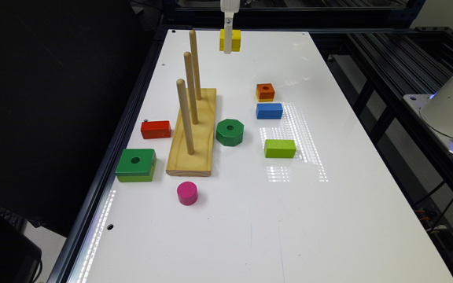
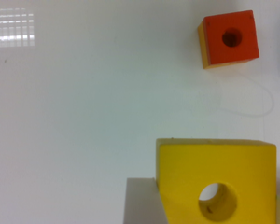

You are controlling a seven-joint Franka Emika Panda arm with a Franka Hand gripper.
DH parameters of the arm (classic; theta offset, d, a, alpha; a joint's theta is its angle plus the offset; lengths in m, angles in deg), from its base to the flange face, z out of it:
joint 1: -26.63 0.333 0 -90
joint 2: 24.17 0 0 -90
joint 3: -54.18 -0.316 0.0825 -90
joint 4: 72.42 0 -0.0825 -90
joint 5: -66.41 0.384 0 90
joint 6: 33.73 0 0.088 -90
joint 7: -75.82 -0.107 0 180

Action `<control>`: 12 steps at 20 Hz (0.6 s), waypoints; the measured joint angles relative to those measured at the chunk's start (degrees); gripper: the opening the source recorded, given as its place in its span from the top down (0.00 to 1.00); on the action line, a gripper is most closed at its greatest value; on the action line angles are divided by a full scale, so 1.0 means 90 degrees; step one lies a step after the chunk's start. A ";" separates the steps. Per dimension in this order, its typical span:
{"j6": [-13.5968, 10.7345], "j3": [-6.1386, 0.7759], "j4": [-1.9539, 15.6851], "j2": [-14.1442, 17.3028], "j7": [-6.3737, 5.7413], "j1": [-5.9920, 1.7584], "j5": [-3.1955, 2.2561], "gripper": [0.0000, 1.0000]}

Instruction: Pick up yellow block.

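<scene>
The yellow block point(image 1: 235, 39), square with a round hole in its top, hangs above the far end of the white table point(image 1: 250, 220). My gripper point(image 1: 229, 44) is shut on it, and a white finger crosses its front face. In the wrist view the yellow block point(image 2: 217, 184) looms large and close, with one grey finger point(image 2: 142, 203) pressed against its side. The table surface lies well below it.
An orange-topped cube point(image 1: 265, 92) point(image 2: 228, 39) sits nearest the block. Beyond it lie a blue block point(image 1: 269, 111), a lime-green block point(image 1: 280, 148), a green octagon point(image 1: 230, 132), a three-peg wooden board point(image 1: 195, 135), a red block point(image 1: 155, 129), a green square block point(image 1: 136, 165) and a pink cylinder point(image 1: 187, 193).
</scene>
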 joint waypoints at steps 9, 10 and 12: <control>-0.0571 -0.0010 0.0041 -0.0606 0.0000 0.0000 0.0016 1.00; -0.0581 -0.0010 0.0038 -0.0621 0.0000 0.0000 0.0017 1.00; -0.0579 -0.0010 0.0038 -0.0603 0.0000 0.0000 0.0017 1.00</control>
